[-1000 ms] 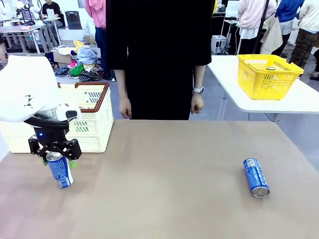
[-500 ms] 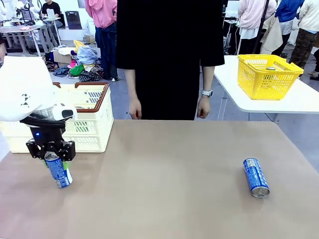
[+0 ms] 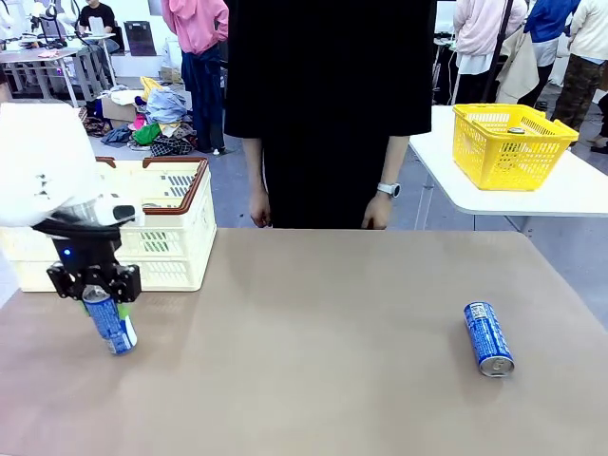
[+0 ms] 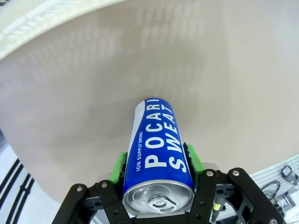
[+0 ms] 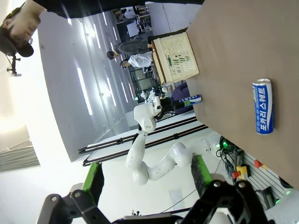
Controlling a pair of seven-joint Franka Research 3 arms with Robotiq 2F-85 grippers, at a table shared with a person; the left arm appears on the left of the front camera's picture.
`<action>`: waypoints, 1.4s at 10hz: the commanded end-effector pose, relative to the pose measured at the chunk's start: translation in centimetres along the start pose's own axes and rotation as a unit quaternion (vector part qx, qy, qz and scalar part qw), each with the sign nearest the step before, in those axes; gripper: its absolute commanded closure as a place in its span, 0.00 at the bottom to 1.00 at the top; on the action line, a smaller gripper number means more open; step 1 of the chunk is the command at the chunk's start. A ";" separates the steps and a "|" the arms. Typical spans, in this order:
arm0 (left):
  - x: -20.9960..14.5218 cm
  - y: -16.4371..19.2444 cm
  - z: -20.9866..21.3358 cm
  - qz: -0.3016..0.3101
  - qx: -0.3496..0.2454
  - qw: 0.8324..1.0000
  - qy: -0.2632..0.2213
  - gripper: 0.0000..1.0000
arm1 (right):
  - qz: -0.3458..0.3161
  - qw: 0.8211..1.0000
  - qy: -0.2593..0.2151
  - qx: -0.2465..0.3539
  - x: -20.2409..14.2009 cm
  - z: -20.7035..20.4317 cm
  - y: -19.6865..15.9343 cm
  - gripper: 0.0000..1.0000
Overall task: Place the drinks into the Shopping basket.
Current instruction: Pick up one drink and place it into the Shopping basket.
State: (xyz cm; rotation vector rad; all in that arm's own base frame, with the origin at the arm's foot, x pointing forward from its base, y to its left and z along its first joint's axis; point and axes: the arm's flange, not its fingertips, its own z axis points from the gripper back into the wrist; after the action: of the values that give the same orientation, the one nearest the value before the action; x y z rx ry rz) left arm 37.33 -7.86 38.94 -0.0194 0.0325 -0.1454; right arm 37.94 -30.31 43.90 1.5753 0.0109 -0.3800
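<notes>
Left pincer (image 3: 103, 306): clenched on the upper part of a blue can (image 3: 111, 325); the green pads (image 4: 193, 158) are pressed against both sides just below the silver top.
Held can: carried tilted, with the silver top toward the wrist and the base slanted down toward the counter (image 3: 313, 370); whether the base touches the counter cannot be told.
Writing on held can: "POCARI SWEAT" is read in large white letters, with "ION SUPPLY DRINK" in small white print alongside.
Right pincer (image 5: 147, 175): released, its fingers spread wide with nothing between them.
Second blue can (image 3: 488, 338): laid on its side on the right part of the counter, silver top toward the robot; white Korean lettering is seen along it in the right wrist view.
Shopping basket (image 3: 180, 237): cream with a brown rim, set at the counter's far left, just behind the clenched pincer.
Person (image 3: 328, 104): stood at the far edge in black, a watch worn on one wrist.
Yellow basket (image 3: 508, 147): set on a separate white table behind, to the right.
</notes>
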 end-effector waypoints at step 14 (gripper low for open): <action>0.7 5.7 17.6 0.036 -0.051 0.995 -0.080 1.00 | 0.002 1.000 0.000 -0.001 -0.1 0.0 0.2 0.00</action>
State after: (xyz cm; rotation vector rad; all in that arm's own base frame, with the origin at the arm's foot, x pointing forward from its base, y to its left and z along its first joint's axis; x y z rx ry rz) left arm 36.70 -2.52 54.24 -0.1760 -0.0827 -0.1736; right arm 37.94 -30.32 43.87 1.5754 0.0112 -0.3806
